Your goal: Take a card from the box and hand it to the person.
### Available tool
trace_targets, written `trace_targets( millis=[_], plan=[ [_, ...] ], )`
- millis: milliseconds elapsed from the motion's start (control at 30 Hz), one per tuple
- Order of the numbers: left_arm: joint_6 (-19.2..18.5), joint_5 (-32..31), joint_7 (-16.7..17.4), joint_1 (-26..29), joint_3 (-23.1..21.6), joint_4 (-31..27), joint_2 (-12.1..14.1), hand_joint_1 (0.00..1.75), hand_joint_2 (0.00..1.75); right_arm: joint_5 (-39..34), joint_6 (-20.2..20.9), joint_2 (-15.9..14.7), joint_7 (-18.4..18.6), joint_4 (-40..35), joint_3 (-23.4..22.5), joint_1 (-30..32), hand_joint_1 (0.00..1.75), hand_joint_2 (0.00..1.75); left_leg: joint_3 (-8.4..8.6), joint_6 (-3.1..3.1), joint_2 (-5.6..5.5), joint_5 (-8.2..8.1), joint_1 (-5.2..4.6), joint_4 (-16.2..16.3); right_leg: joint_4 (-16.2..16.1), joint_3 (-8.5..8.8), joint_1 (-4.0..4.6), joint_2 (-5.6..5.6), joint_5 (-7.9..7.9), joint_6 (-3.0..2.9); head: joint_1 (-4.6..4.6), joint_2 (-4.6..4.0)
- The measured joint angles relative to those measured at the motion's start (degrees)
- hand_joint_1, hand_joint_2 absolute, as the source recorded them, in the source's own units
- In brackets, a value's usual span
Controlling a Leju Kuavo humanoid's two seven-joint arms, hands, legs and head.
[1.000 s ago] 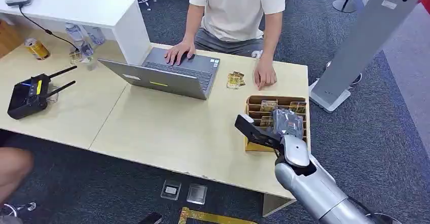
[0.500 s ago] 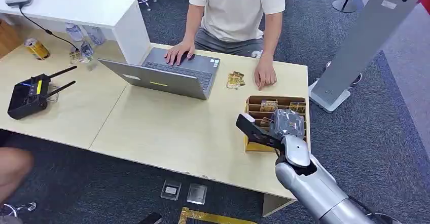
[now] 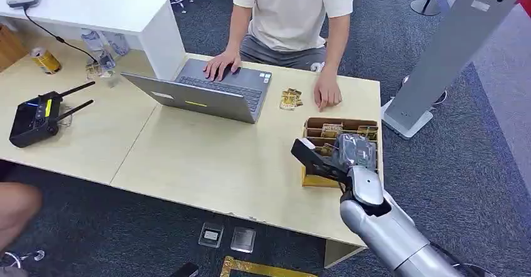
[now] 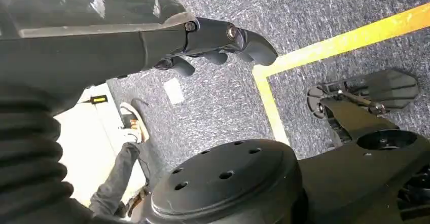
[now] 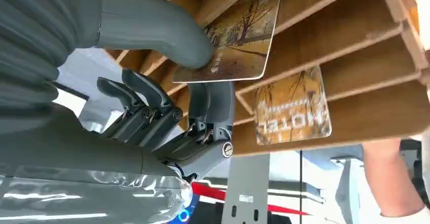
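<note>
Box [image 3: 311, 179]: near part is hidden behind the right hand [image 3: 350, 155].
Person [image 3: 291, 14]: head is cut off by the edge.

Open grey laptop [image 3: 206, 95] sits mid-desk, a black remote controller [image 3: 36, 118] with two antennas off to the left. A gold can [image 3: 46, 60] and some clear plastic bottles [image 3: 100, 51] are near the white counter [image 3: 94, 7]. Grey stand [image 3: 438, 57] on the carpet.

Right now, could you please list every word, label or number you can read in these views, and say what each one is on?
"wassup": on the person's white T-shirt.
"HOTEL", seen upside down: on a card standing in the wooden box.
Small print on the card that the right hand pinches: too small to read.
Stickers on the laptop: unreadable.
</note>
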Motion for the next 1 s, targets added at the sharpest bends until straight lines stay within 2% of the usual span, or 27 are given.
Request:
trace_targets(
  millis=[133,200,433,567,667,867,1000],
  plan=[
    [0.4,0.6,0.2,0.0,0.0,0.0,0.1,0.00,1.75,-0.4,0.1,-1.1,1.9,-4.3,-0.7,-0.8,1.75,1.75,0.01,0.00,0.00,0.00,0.00,0.0,0.0,0.00,0.00,0.01,0.03,0.03,0.00,0.00],
    [0.5,0.9,0.2,0.1,0.0,0.0,0.1,0.00,1.75,-0.4,1.6,-2.2,2.3,-8.0,-1.0,-1.2,1.75,1.75,0.02,0.00,0.00,0.00,0.00,0.0,0.0,0.00,0.00,0.01,0.03,0.04,0.00,0.00],
    [0.7,1.6,0.8,0.4,0.1,0.0,0.4,0.00,1.75,1.0,5.0,-6.5,2.7,-26.4,-4.1,-0.8,1.75,1.75,0.01,0.00,0.01,0.00,0.00,0.0,0.0,-0.02,0.00,0.02,0.03,0.04,-0.02,0.00],
    [0.7,1.7,0.9,0.5,0.2,0.0,0.5,0.00,1.75,2.6,5.1,-7.9,2.7,-35.7,-5.7,0.4,1.75,1.75,0.03,0.00,0.04,0.00,0.00,0.0,0.0,-0.01,0.00,0.07,0.03,0.04,-0.04,0.00],
    [0.7,1.7,0.9,0.5,0.2,0.0,0.5,0.00,1.75,4.6,4.5,-8.0,2.7,-39.9,-6.3,1.5,1.75,1.75,0.04,0.00,0.05,0.00,0.00,0.0,0.0,-0.01,0.00,0.07,0.03,0.04,-0.02,0.00],
    [0.3,0.6,0.5,0.4,0.1,0.0,0.4,0.00,1.75,8.4,-1.1,-7.2,2.1,-41.0,-6.3,2.3,1.75,1.75,0.02,0.00,0.04,0.00,0.00,0.0,0.0,0.01,0.00,0.06,0.03,0.04,-0.04,0.00],
    [-0.2,-0.4,0.0,0.2,0.0,0.0,0.2,0.00,1.75,11.6,-9.7,-5.9,0.0,-36.1,-6.2,1.8,1.75,1.75,0.01,0.00,0.02,0.00,0.00,0.0,0.0,0.03,0.00,0.05,0.03,0.05,-0.02,0.00]
  ],
)
